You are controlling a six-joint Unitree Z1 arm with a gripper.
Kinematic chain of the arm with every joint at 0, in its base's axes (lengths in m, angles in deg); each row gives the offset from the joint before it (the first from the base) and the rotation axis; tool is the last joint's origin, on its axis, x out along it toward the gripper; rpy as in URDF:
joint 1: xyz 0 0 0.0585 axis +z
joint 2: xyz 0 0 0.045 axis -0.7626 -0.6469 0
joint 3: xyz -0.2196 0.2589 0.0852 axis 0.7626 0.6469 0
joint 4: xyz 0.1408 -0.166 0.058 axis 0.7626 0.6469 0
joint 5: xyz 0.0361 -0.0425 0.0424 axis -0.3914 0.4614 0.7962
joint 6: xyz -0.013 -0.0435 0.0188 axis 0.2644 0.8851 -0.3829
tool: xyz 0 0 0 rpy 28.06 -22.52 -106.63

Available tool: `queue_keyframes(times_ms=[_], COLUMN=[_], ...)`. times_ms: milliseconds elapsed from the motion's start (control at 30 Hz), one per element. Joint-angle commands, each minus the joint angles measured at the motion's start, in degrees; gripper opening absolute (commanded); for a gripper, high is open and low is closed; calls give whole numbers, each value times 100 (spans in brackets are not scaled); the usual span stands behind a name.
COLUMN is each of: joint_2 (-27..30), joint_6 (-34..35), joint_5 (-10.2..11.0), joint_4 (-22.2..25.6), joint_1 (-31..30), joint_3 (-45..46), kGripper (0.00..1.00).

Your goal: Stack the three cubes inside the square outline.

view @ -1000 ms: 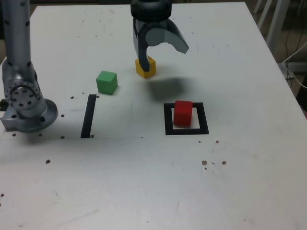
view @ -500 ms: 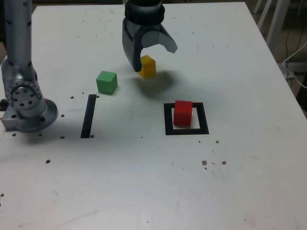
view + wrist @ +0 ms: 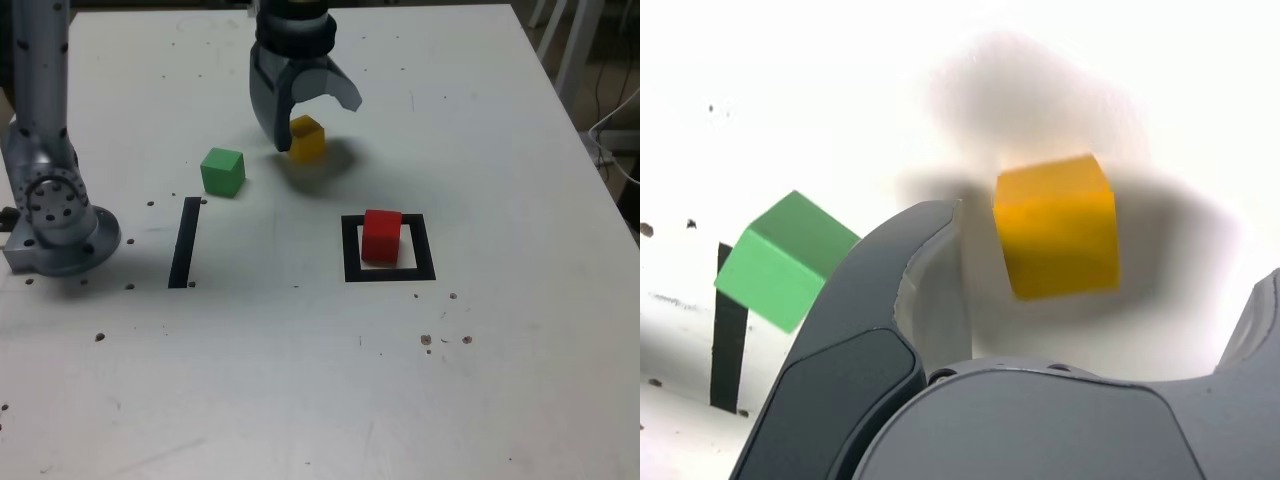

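Wrist view: tool (image 3: 1115, 290) wide apart, nothing held; yellow cube (image 3: 1058, 245) prob. light, stiff; grip opp. side faces, approx. mid-height.

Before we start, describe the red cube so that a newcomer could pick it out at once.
On the white table, in the exterior view, find the thick black square outline, to the right of the straight black strip. The red cube sits inside it. Unlike the green cube and yellow cube, it alone is framed in black.
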Motion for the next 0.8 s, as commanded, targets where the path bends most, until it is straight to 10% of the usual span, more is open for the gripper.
queue_keyframes(times_ms=[0,767], joint_2=[-74,-199], joint_6=[9,-7], joint_5=[-4,-49], joint_4=[-15,-282], joint_1=[62,193], joint_3=[14,-8], kGripper=[99,61])
